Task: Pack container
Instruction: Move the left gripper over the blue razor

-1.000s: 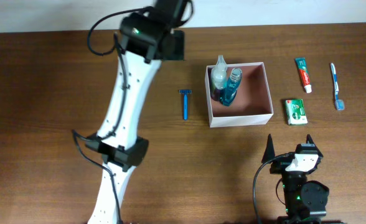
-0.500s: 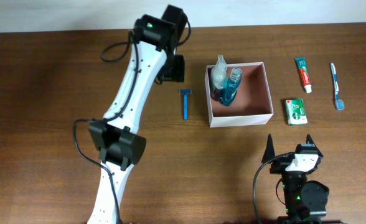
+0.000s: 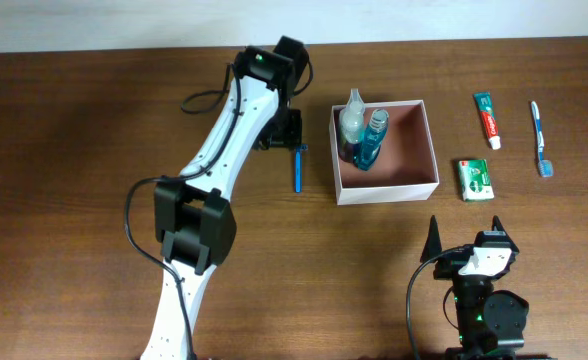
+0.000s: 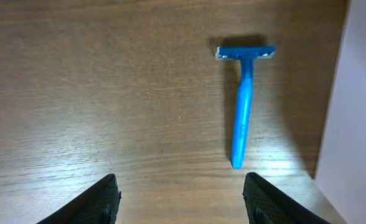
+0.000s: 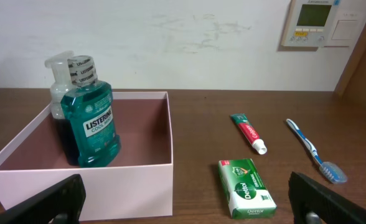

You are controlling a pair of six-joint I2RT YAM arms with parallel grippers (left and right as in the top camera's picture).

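Observation:
The container [image 3: 386, 191] [image 5: 108, 185] is a square white-walled box with a pinkish-brown floor, and its wall fills the right edge of the left wrist view [image 4: 357, 124]. A green mouthwash bottle [image 3: 372, 142] [image 5: 94, 124] and a clear bottle [image 3: 351, 118] [image 5: 57, 93] stand in its back left corner. A blue razor [image 3: 298, 172] [image 4: 243, 106] lies on the table just left of the box. My left gripper [image 3: 285, 130] [image 4: 182, 199] hovers open over the razor's head end, holding nothing. My right gripper [image 3: 465, 232] [image 5: 186, 205] stands wide open near the front edge, facing the box.
Right of the container lie a green soap box [image 3: 475, 179] [image 5: 246, 188], a toothpaste tube [image 3: 487, 118] [image 5: 249, 132] and a blue toothbrush [image 3: 540, 138] [image 5: 312, 151]. A wall rises behind the table's far edge.
My left arm has swung forward and down, from the back of the table to just above the razor. The right arm has not moved.

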